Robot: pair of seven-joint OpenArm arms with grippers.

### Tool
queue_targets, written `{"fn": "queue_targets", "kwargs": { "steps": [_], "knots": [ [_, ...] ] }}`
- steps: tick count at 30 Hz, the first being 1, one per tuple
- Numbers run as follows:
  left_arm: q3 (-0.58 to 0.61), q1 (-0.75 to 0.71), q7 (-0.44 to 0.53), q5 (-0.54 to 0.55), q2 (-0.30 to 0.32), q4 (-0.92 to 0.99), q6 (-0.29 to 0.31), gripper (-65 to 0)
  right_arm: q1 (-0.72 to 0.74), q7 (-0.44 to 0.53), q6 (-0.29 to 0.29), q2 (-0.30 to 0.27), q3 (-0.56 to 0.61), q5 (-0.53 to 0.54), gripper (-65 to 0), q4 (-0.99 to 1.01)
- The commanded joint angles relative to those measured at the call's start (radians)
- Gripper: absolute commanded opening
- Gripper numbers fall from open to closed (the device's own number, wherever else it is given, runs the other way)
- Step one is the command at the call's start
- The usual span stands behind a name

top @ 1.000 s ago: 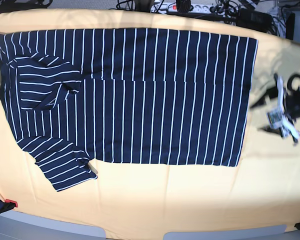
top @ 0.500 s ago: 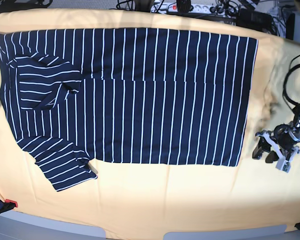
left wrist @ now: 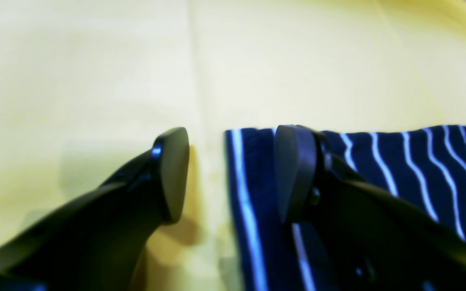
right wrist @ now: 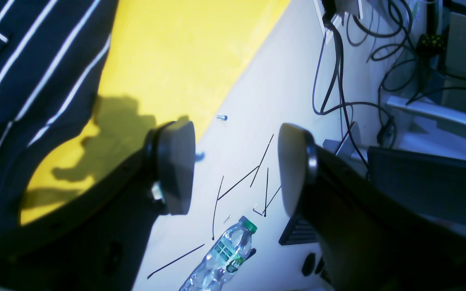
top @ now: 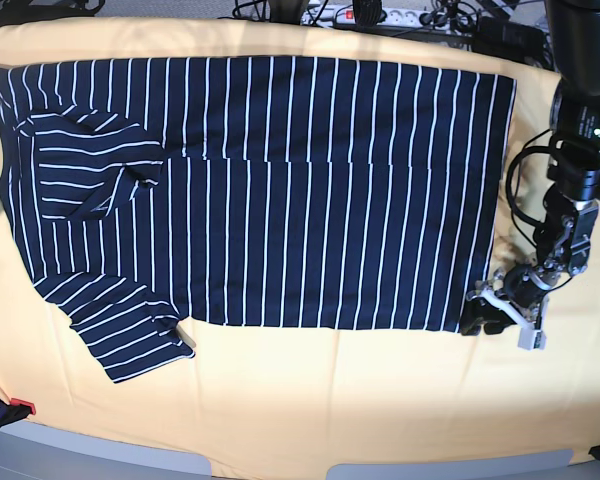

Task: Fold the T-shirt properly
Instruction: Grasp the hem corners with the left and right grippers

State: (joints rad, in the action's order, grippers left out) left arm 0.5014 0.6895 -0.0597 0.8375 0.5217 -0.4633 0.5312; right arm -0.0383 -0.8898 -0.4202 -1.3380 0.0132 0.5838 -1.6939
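A yellow cloth (top: 280,400) covers the table under the T-shirt (top: 280,190); both grippers gape, seemingly empty.

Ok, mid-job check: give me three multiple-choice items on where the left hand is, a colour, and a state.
1. The left hand is at the T-shirt's:
A. collar
B. lower hem corner
C. folded sleeve

2. The cloth covering the table is:
A. yellow
B. green
C. grey

3. The left hand's fingers are:
A. clamped on cloth
B. apart, straddling the shirt's edge
C. out of view

Answers:
1 B, the base view shows it at the near corner of the straight hem.
2 A, yellow shows all around the shirt.
3 B, the left wrist view shows one finger over the stripes and one over bare yellow.
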Motion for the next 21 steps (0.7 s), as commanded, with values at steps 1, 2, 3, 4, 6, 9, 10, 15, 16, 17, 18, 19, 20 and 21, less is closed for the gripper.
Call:
{"fn": "queue_targets", "kwargs": {
  "steps": [1,2,3,4,6,9,10,15,16,17,18,19,20,21],
  "knots": [
    [0.001,0.014,-0.058,-0.028,-0.013,0.001,0.005,-30.3,0.016,0.008,0.013,-0.029,-0.014,-0.009,-30.3,-0.004],
    [0.001,0.014,-0.073,-0.031,-0.022,0.001,0.009,-30.3,0.018,0.008,0.013,-0.024,-0.014,-0.009,-30.3,-0.005],
    [0.001,0.014,-0.093,-0.032,-0.029,0.001,0.024,-30.3,0.019,0.008,0.013,-0.019,-0.014,-0.009,-30.3,-0.005],
    [0.001,0.015,-0.114,-0.030,-0.034,0.001,0.053,-30.3,0.019,0.008,0.013,-0.016,-0.014,-0.008,-30.3,-0.005],
    [0.001,0.014,-0.151,-0.004,-0.037,0.001,0.130,-30.3,0.019,0.008,0.013,-0.006,-0.014,-0.009,-30.3,-0.005],
    [0.001,0.015,-0.167,0.022,-0.037,0.001,0.167,-30.3,0.019,0.008,0.014,0.011,-0.014,-0.009,-30.3,-0.005],
    [0.001,0.017,-0.167,0.027,-0.037,0.001,0.167,-30.3,0.019,0.009,0.014,0.018,-0.014,-0.008,-30.3,-0.005],
    [0.001,0.021,-0.150,0.036,-0.034,0.001,0.167,-38.7,0.019,0.056,0.014,0.090,-0.014,-0.015,-30.3,-0.005],
    [0.001,0.021,-0.143,0.036,-0.033,0.001,0.167,-43.0,0.019,0.073,0.024,0.112,-0.014,-0.029,-30.3,-0.005],
    [0.001,0.021,-0.140,0.035,-0.031,0.001,0.167,-48.0,0.019,0.096,0.046,0.138,-0.014,-0.065,-30.3,-0.005],
    [0.001,0.021,-0.138,0.036,-0.031,0.001,0.167,-53.5,0.020,0.120,0.069,0.167,-0.014,-0.107,-30.3,-0.005],
    [0.001,0.021,-0.134,0.035,-0.029,0.001,0.167,-58.9,0.020,0.147,0.092,0.197,-0.014,-0.148,-30.2,-0.005],
    [0.001,0.021,-0.127,0.035,-0.029,0.001,0.167,-63.8,0.022,0.166,0.113,0.229,-0.014,-0.177,-30.2,-0.005],
    [0.001,0.020,-0.123,0.036,-0.028,0.001,0.167,-65.0,0.027,0.175,0.134,0.264,-0.014,-0.202,-30.0,-0.003]
  ]
}}
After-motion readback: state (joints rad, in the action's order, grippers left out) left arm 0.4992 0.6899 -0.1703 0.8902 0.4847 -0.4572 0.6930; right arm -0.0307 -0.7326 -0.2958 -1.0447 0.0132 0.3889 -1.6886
